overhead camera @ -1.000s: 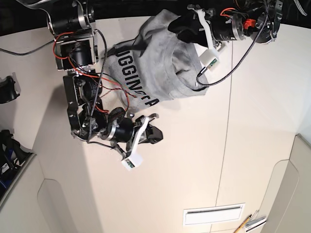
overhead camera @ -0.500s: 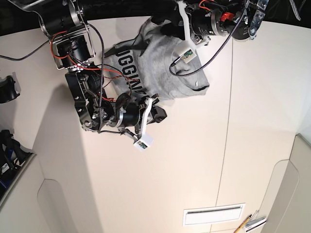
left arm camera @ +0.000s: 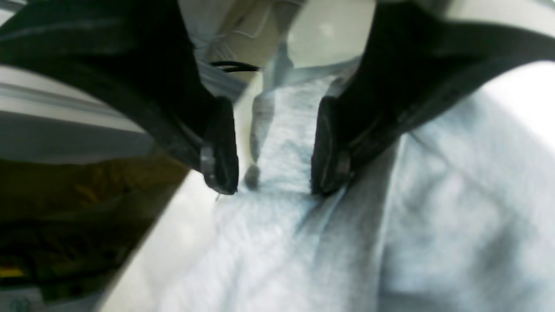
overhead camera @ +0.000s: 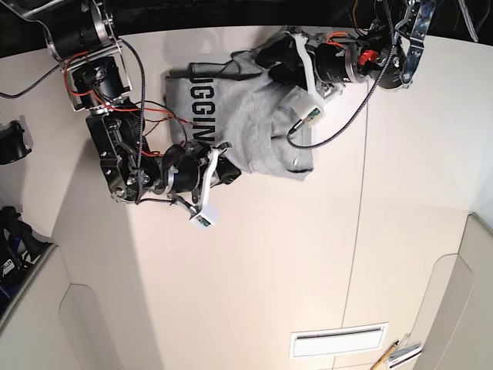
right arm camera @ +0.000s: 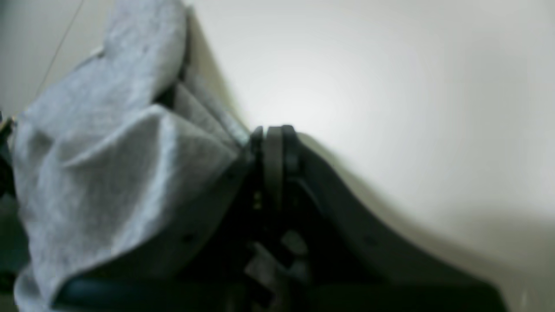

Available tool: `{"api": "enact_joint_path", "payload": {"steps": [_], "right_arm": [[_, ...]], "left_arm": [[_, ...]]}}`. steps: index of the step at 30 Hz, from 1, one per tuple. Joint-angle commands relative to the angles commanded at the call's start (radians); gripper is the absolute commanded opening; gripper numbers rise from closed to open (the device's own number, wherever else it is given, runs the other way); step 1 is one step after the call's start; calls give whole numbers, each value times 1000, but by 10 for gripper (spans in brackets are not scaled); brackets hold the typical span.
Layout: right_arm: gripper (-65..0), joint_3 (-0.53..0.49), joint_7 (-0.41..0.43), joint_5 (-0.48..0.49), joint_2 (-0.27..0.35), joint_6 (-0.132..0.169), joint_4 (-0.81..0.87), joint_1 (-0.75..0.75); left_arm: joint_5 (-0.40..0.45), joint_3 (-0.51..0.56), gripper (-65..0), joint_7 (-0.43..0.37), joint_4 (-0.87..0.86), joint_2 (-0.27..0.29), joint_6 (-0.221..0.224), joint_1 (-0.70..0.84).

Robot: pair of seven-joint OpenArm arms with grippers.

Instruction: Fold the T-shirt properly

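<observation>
The grey T-shirt (overhead camera: 246, 116) lies bunched at the far middle of the table, with black lettering showing on its left part. My left gripper (overhead camera: 264, 58) is over its far edge. In the left wrist view that gripper (left arm camera: 273, 173) stands open, and a strip of the T-shirt (left arm camera: 390, 216) runs between the fingers without being pinched. My right gripper (overhead camera: 231, 173) is at the shirt's near edge. The right wrist view shows the right gripper (right arm camera: 273, 134) with fingertips pressed together where a corner of the T-shirt (right arm camera: 108, 173) meets them.
The table's far edge (overhead camera: 192, 35) runs just behind the shirt, dark beyond it. A seam (overhead camera: 360, 231) crosses the tabletop right of the shirt. A black object (overhead camera: 11, 142) sits at the left edge, and a white slotted plate (overhead camera: 339, 341) lies near the front.
The left arm swung left and lowered the shirt onto the table, then opened. The right gripper moved up from the bare table to the shirt's near edge and is shut there.
</observation>
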Motion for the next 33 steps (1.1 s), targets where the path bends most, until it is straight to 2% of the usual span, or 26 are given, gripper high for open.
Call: {"api": "enact_joint_path", "payload": {"steps": [6, 10, 17, 24, 28, 33], "right_arm": [[-650, 0, -27, 63, 57, 3, 0, 0], [-650, 0, -63, 85, 56, 4, 0, -6], [-650, 23, -65, 135, 73, 12, 18, -99], [-650, 106, -110, 181, 72, 14, 195, -248], [-650, 107, -122, 217, 73, 14, 277, -315], [-650, 107, -122, 216, 73, 13, 316, -365]], "left_arm": [[0, -68, -354, 0, -14, 0, 0, -56], [0, -68, -354, -2, -88, 0, 0, -109], [16, -68, -354, -3, -180, 0, 0, -191], [34, -68, -354, -3, -197, 0, 0, -270], [34, -68, -354, -4, -197, 0, 0, -297], [33, -68, -354, -22, -197, 0, 0, -300]]}}
